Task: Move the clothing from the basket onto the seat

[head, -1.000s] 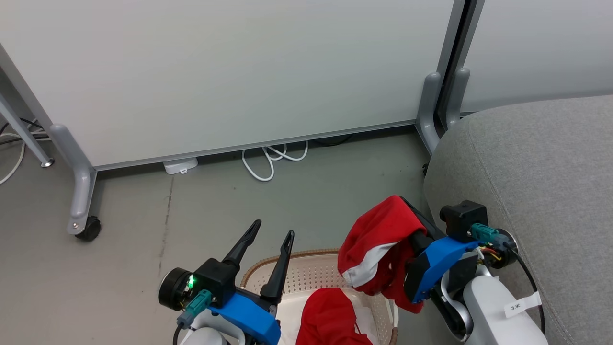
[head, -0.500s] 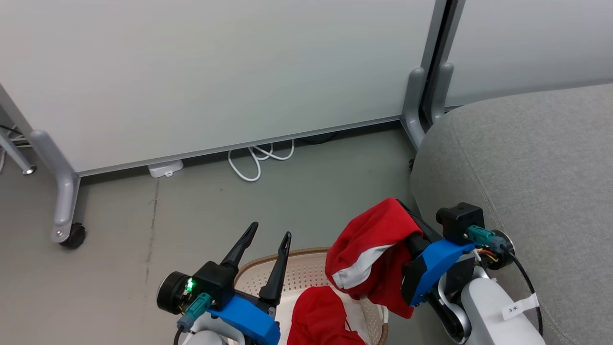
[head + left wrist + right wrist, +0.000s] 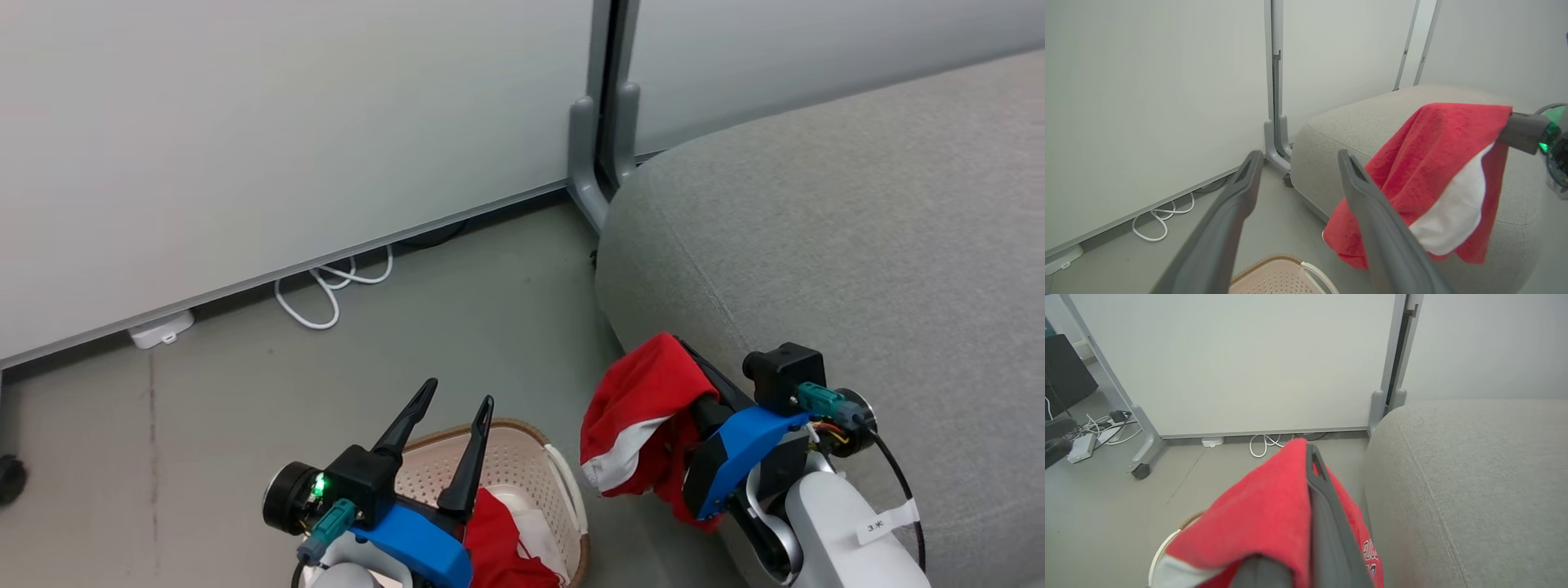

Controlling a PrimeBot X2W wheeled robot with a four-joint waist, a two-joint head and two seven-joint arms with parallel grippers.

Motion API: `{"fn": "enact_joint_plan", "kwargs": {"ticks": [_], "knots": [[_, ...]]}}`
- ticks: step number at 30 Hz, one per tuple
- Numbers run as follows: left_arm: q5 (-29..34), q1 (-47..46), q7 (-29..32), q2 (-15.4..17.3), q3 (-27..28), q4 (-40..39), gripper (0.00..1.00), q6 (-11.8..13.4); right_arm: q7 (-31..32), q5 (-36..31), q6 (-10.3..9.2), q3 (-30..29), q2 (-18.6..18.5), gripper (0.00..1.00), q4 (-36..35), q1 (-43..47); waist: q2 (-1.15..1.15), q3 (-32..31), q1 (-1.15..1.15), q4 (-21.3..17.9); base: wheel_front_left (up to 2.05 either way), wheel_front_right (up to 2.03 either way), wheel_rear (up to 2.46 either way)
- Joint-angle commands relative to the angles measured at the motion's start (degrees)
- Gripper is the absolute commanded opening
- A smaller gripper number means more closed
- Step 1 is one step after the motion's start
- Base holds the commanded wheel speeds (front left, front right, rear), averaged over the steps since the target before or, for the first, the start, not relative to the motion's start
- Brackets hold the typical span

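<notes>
Striped garment [image 3: 641, 404]: red w/ white band, pinched in R gripper [image 3: 1312, 465]. Jaws closed tight on the cloth, one dark finger showing along its top edge. Cloth drapes to the gripper's left and hangs slack below it, long axis roughly straight down. It is clear of the basket [image 3: 563, 482], over the floor gap between basket and seat [image 3: 857, 245].

Key relation: the seat lies right of and ahead of the R gripper. Its rounded edge is just beside the fingers, its flat top further right. Judgement: next move = carry right/fwd over the edge before letting go. If released here the cloth prob. slides off the curved side to the floor [image 3: 408, 327].

R arm is nearer the seat. L arm is nearer the basket.

Plain red garment [image 3: 494, 535]: in the basket, below and just right of the L gripper [image 3: 459, 392]. L gripper spread wide, nothing in it, fingers pointing away over the basket's far rim.

Count: garments 2 (1 held, 1 in basket); basket 1; seat 1; grippers 2.

Approx. progress: neither garment is on the seat yet.
</notes>
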Motion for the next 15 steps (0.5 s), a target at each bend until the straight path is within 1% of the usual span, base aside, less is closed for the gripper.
{"fn": "enact_joint_plan", "kwargs": {"ticks": [1,15], "knots": [[0.0,-0.1,-0.2,0.3,-0.1,0.2,1.00,-0.1,0.2,-0.2,0.03,-0.2,-0.2,0.00,-0.2,0.2,0.00,0.4,0.00,-3.1,0.00,0.00,0.00],[-0.3,0.9,-0.2,0.8,0.1,0.5,1.00,-0.1,0.2,0.3,0.03,0.2,-0.2,0.00,-0.5,0.8,0.00,0.3,0.00,-14.4,0.00,0.00,0.00]]}}
